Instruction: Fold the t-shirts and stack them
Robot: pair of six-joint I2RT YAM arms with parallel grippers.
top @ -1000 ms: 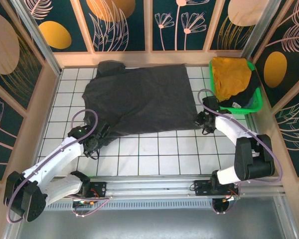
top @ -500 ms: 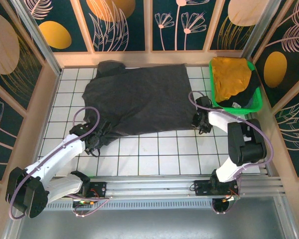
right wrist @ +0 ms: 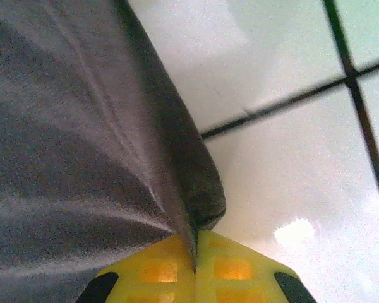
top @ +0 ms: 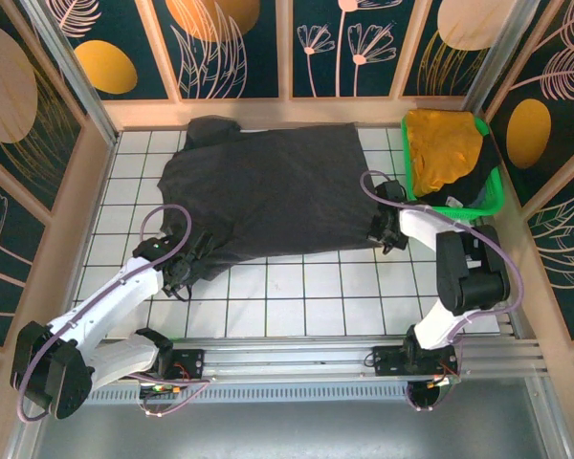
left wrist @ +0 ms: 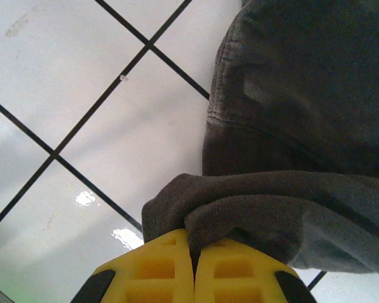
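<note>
A large charcoal-black t-shirt (top: 268,191) lies spread across the white tiled table (top: 297,296). My left gripper (top: 193,260) is shut on its near left corner; in the left wrist view the bunched hem (left wrist: 240,214) is pinched between the yellow fingers (left wrist: 158,268). My right gripper (top: 376,229) is shut on the near right corner, where the cloth edge (right wrist: 177,189) runs down between the yellow fingertips (right wrist: 234,268). A mustard-yellow t-shirt (top: 443,148) lies in the green basket (top: 459,206) on top of another black t-shirt (top: 485,167).
The basket stands at the back right corner against the wall. Wooden-framed patterned walls (top: 86,182) enclose the table on three sides. Bare tiles lie between the shirt's near edge and the rail (top: 297,363) holding the arm bases.
My right gripper moved left onto the shirt's near right corner and shut on it. The left gripper stayed shut on the left corner, barely shifting.
</note>
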